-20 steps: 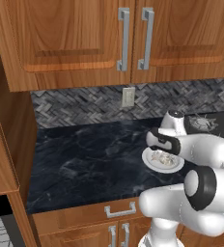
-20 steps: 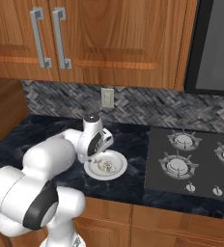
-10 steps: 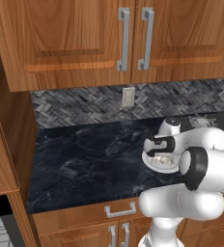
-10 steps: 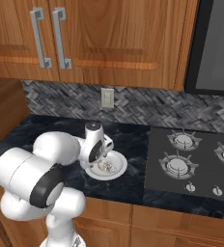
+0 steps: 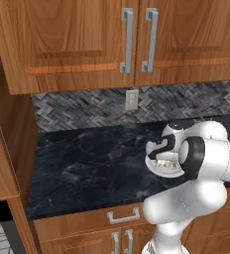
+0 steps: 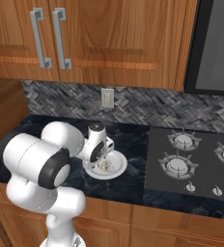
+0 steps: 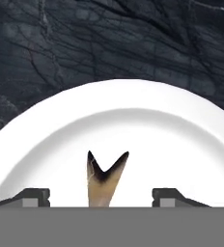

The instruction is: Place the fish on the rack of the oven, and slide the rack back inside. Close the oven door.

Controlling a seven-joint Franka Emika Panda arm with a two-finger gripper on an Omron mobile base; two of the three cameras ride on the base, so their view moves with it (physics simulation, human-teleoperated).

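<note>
The fish [image 7: 105,179] lies on the plate [image 7: 114,106] directly under the tool [image 7: 100,197], its forked tail between the two tips. The jaws stand apart, gripping nothing yet. It looks light, flat and probably slick; pinch across the body, not the thin tail. The hand view shows the tail; the right base view adds the stove [image 6: 191,161] beyond the plate.
</note>
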